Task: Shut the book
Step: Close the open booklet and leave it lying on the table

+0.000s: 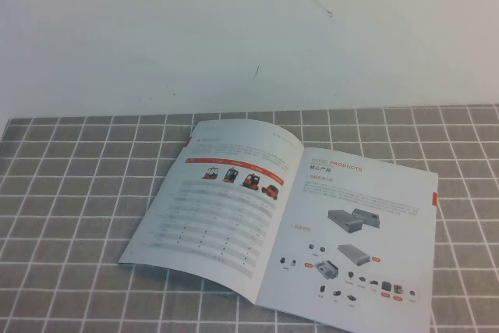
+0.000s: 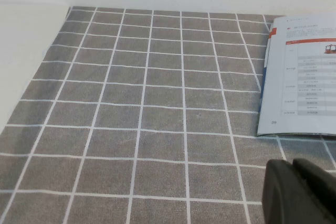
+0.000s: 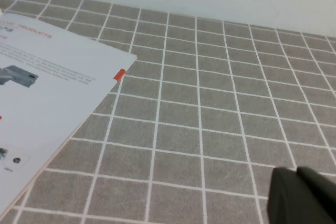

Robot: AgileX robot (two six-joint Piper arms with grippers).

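Left wrist view and right wrist view: both grippers clear of the catalogue, which lies open.
Only a dark edge of the left gripper (image 2: 299,192) shows, low over the grey checked bench cloth (image 2: 147,129) and near but not touching the corner of the catalogue's (image 1: 288,224) left page; whether it is open or closed cannot be told. The right gripper (image 3: 302,195) also shows only a dark edge, over bare cloth and well apart from the right page and its red tab (image 3: 119,74); grip state likewise cannot be told. High view shows neither gripper. There the catalogue lies face up, centre-right on the cloth, its left page bowed slightly upward toward the spine and its right page flat, reaching the lower edge of view. A pale wall (image 1: 234,29) stands behind the cloth.
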